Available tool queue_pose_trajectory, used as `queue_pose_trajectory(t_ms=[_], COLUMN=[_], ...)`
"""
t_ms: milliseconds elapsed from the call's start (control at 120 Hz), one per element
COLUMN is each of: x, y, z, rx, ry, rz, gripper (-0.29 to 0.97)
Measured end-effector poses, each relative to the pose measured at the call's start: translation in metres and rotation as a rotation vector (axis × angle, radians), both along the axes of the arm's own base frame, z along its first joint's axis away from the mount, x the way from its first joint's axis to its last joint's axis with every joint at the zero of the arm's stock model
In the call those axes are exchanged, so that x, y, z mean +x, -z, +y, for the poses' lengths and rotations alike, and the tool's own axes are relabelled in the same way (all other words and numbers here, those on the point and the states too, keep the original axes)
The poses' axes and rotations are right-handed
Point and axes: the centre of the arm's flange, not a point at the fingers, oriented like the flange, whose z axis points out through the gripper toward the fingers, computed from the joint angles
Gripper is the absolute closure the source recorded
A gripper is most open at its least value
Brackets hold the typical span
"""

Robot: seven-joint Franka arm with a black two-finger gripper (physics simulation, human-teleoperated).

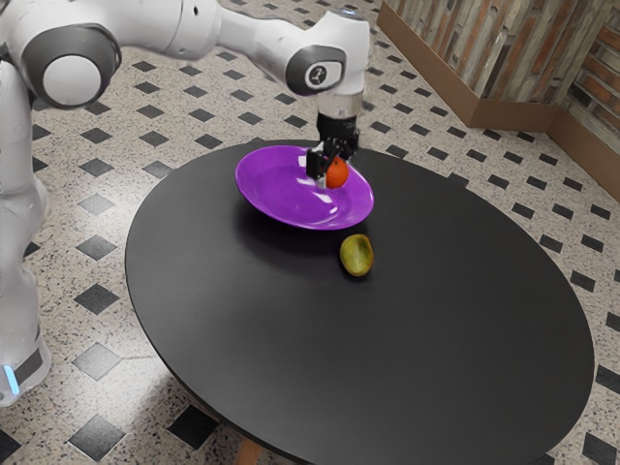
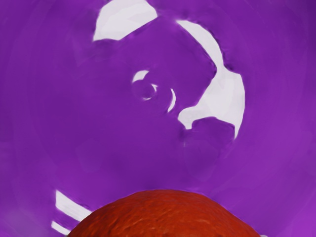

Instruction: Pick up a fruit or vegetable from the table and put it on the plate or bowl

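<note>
two fruits logged: one orange [image 1: 337,174], one kiwi [image 1: 356,255]. a purple plate [image 1: 276,189] sits on a round black surface [image 1: 407,358], toward its far side.

hand [image 1: 330,178]: points straight down over the plate, fingers clamped on the orange, which sits between them. a dark finger shows against the fruit's side toward the exterior view's left.

orange: red-orange, pebbled skin. held low over the inside of the plate, nearer the rim on the exterior view's right. cannot tell whether its underside touches the plate. in the wrist view the orange [image 2: 165,215] is close under the hand and the plate [image 2: 74,128] lies behind it, glossy, with white glare patches and a small ring mark near its middle.

kiwi: green-brown, lying on the surface just beside the plate's near rim, toward the exterior view's right. apart from the hand, and seems not to touch the plate.

arm [image 1: 262,39]: white, comes in from the exterior view's upper left.

floor [image 1: 116,107]: pale speckled tile with black diamonds.
</note>
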Motion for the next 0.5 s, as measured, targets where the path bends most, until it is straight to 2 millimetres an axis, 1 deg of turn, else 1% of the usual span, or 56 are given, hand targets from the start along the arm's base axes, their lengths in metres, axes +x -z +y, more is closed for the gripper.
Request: queue_pose_trajectory(t_ms=[50,158,242,258,283,342,442,500], x=[0.000,0.008,0.008,0.008,0.007,0.007,0.006,0.003], y=[0.006,0.017,0.021,0.021,0.020,0.018,0.007,-0.010], z=[0.006,0.002,0.013,0.016,0.017,0.016,0.009,-0.001], rx=[0.001,0.004,-0.009,-0.012,-0.019,-0.039,-0.059,-0.036], ry=[-0.009,-0.002,-0.022,-0.026,-0.031,-0.034,-0.022,0.016], rz=[0.009,0.023,0.022,0.021,0.016,0.003,-0.023,-0.046], gripper=[0.33,0.33,0.33,0.30,0.25,0.16,0.08,0.05])
